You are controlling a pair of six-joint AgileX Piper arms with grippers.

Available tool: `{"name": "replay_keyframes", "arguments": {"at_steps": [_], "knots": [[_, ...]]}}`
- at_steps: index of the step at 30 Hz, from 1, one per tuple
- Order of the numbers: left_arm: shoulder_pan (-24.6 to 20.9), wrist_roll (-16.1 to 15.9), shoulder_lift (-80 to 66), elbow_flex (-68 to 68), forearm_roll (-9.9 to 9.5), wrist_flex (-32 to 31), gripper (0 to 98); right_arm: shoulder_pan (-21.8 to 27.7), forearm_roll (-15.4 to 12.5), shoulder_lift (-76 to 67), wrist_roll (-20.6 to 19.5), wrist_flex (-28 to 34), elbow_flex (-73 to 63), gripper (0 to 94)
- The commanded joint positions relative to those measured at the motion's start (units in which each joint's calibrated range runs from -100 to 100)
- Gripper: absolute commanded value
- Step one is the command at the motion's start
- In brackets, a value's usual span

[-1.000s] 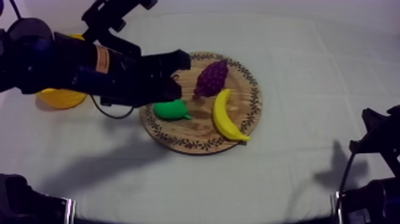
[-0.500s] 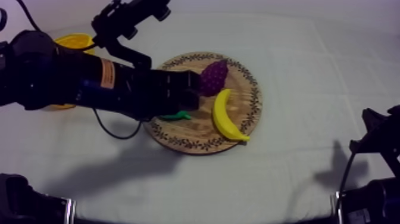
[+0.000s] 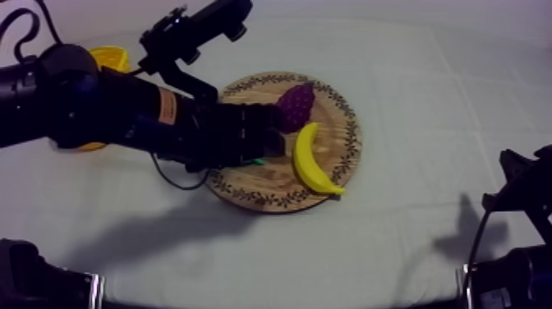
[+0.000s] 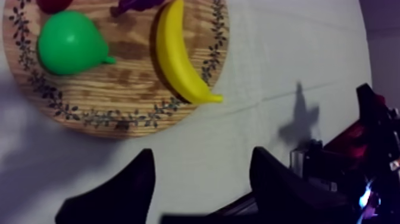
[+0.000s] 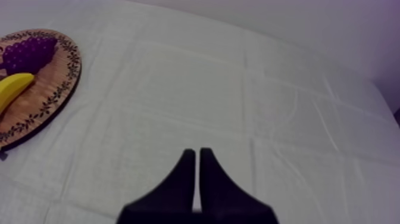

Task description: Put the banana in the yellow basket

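Observation:
The yellow banana [image 3: 310, 161] lies on the right half of the round wooden board [image 3: 328, 193], beside the purple grapes [image 3: 294, 105]. My left arm reaches in from the upper left, and its gripper [image 3: 275, 145] hovers over the board just left of the banana. In the left wrist view its fingers [image 4: 202, 154] stand apart with nothing between them, above the cloth short of the banana [image 4: 178, 56]. The yellow basket [image 3: 109, 59] sits at the far left, partly hidden behind the arm. My right gripper [image 5: 196, 152] is shut, a narrow wedge over bare cloth.
A green pear [image 4: 71, 43] and a small red fruit [image 4: 53, 5] also lie on the board [image 4: 128, 116]. My right arm [image 3: 522, 197] rests at the lower right edge. Open cloth stretches right of and in front of the board.
My left arm has moved slightly down and rightward over the board toward the banana and now hides most of the pear. The right arm has not moved.

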Motion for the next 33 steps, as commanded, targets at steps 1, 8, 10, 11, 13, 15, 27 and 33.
{"name": "replay_keyframes", "arguments": {"at_steps": [1, 8, 10, 11, 13, 15, 27, 33], "knots": [[-0.5, -1.1, 1.8, 0.0, 1.46, -0.5, 61.0, 0.0, 0.0, 0.0, 0.0, 0.0, 0.0, 0.6], [-1.7, -4.7, 10.4, -3.6, 5.94, -0.6, 60.9, 0.1, 0.0, 0.0, 0.0, 0.0, 0.0, 0.6], [-2.1, -5.7, 13.4, -5.9, 6.82, 0.2, 61.0, 0.1, 0.0, 0.0, 0.0, 0.0, 0.0, 0.6], [-2.3, -6.1, 15.0, -7.2, 7.19, 0.9, 61.0, 0.1, 0.0, 0.0, 0.0, 0.0, 0.0, 0.6], [-2.6, -6.8, 18.3, -9.9, 7.79, 2.5, 60.9, 0.1, 0.0, 0.0, 0.0, 0.0, 0.0, 0.6], [-2.9, -7.6, 21.6, -12.9, 8.43, 4.1, 60.8, 0.1, 0.0, 0.0, 0.0, 0.0, 0.0, 0.6], [-4.3, -11.5, 39.2, -32.1, 11.4, 16.8, 62.3, 0.1, 0.0, 0.0, 0.0, 0.0, 0.0, 0.6], [-3.9, -11.0, 44.3, -39.5, 10.95, 21.1, 60.5, 0.1, 0.0, 0.0, 0.0, 0.0, 0.0, 0.6]]}}
